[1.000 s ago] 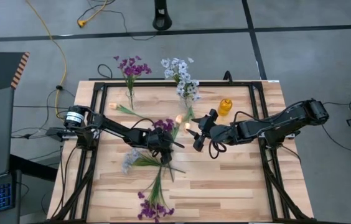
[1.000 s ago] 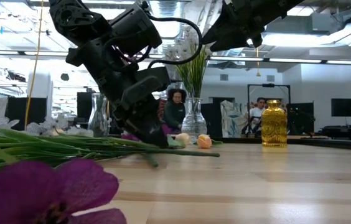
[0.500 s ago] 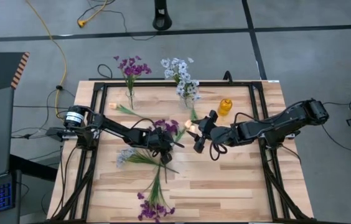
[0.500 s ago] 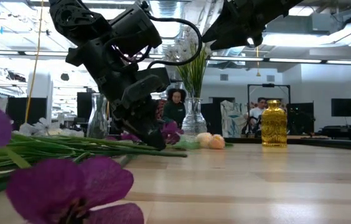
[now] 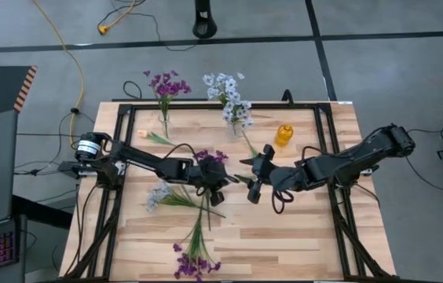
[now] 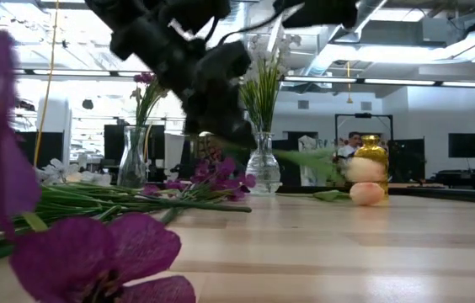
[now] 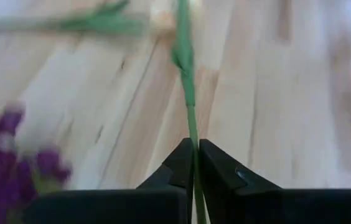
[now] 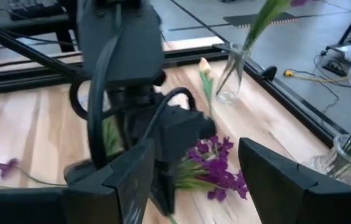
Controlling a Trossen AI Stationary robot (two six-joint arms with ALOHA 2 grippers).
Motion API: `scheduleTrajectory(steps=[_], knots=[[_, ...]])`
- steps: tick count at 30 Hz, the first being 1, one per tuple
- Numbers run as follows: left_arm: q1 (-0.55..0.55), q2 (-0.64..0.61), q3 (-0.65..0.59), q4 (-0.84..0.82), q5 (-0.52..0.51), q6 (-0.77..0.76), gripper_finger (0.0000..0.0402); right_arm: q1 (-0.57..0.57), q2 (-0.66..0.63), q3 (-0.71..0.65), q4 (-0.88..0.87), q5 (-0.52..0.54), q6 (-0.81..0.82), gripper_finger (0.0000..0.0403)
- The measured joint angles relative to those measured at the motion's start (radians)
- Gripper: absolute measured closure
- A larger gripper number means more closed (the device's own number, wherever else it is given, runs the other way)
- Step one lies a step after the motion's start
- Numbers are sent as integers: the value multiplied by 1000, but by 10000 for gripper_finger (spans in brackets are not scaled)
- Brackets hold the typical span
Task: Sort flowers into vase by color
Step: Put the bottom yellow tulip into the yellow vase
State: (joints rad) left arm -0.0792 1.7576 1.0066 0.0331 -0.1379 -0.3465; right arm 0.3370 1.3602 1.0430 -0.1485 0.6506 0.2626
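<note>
a: the peach-cream bud sprig on its thin green stem (image 7: 188,93) hangs off the wood near the middle of the table, pinched low on the stem by the left gripper (image 7: 194,163), its fingers clenched tight on it.

b: its bud shows in the air in the low view, in front of the small amber glass bottle (image 6: 372,153). with so thin a stem the sprig could swivel or slide out of the pinch.

a: my guess too. the right gripper (image 5: 253,179) sits just beside it, fingers spread wide and empty, facing the left arm. if it's meant to take the stem over, a badly timed release would drop the sprig.

b: loose purple-clustered sprigs (image 5: 208,158) lie right under the left gripper, and more purple ones (image 5: 192,263) at the near edge. they could snag.

a: the clear glass vases with purple (image 5: 165,88) and blue-white flowers (image 5: 229,98) stand at the far edge, and a long stem swung there could tip one.
</note>
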Motion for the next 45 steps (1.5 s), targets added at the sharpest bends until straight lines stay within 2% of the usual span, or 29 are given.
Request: scheduleTrajectory(steps=[5,13,21,24,31,35,41,45], knots=[[4,-45,23,-24,-5,58,397,38,0,82,-100,1,0,143],[41,-161,22,-46,-61,138,397,85,-1,166,-135,4,13,143],[86,-279,22,-54,-138,231,397,89,17,169,-132,10,236,143],[96,-310,22,-59,-139,248,397,90,62,169,-133,58,300,143],[102,-352,22,-69,-139,268,398,98,204,168,-92,245,438,143],[102,-355,22,-70,-139,275,398,125,271,168,-73,424,567,143],[102,-355,22,-78,-138,294,398,178,354,168,-76,732,845,143],[102,-355,22,-77,-120,298,398,194,412,168,-77,853,1020,143]])
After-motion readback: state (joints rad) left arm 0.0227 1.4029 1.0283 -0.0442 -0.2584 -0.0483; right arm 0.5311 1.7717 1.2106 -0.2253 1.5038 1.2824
